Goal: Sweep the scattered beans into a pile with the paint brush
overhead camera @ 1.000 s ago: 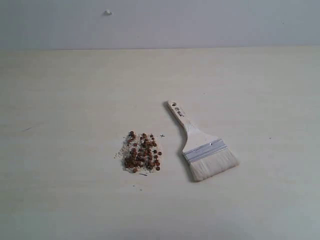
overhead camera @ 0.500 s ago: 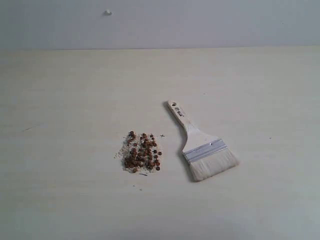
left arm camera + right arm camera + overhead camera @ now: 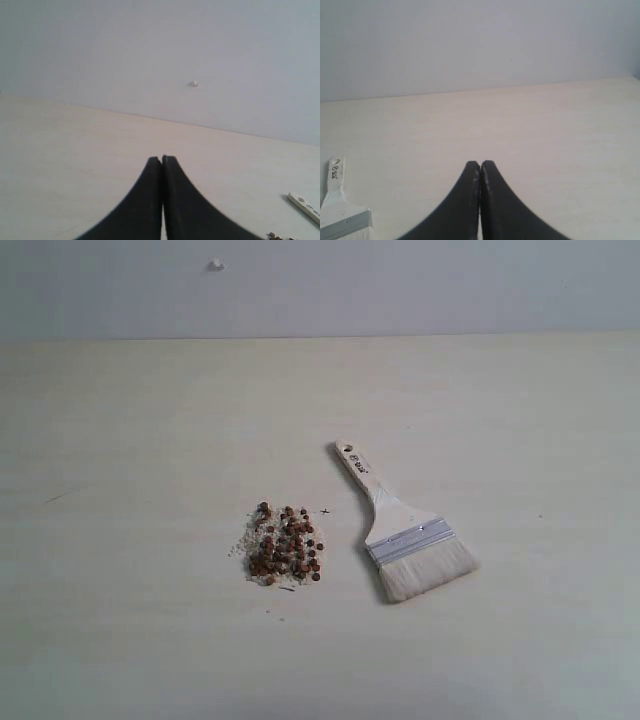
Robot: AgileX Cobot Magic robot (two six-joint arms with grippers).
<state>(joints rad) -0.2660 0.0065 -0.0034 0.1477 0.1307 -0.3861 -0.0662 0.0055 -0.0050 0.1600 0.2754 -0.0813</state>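
Reddish-brown beans (image 3: 285,548) lie bunched in one small patch on the pale table, mixed with whitish crumbs. Just to their right rests the paint brush (image 3: 405,530), flat on the table, its wooden handle pointing away and its white bristles toward the near side. Neither arm appears in the exterior view. My left gripper (image 3: 162,159) is shut with nothing in it; the brush's handle end (image 3: 305,206) and a few beans (image 3: 274,235) peek in at the edge of its view. My right gripper (image 3: 480,163) is shut and empty too, with the paint brush (image 3: 337,205) off to one side.
The pale wooden table (image 3: 150,440) spreads wide around the beans and brush. A grey wall (image 3: 400,285) with a small white knob (image 3: 215,265) stands behind its far edge.
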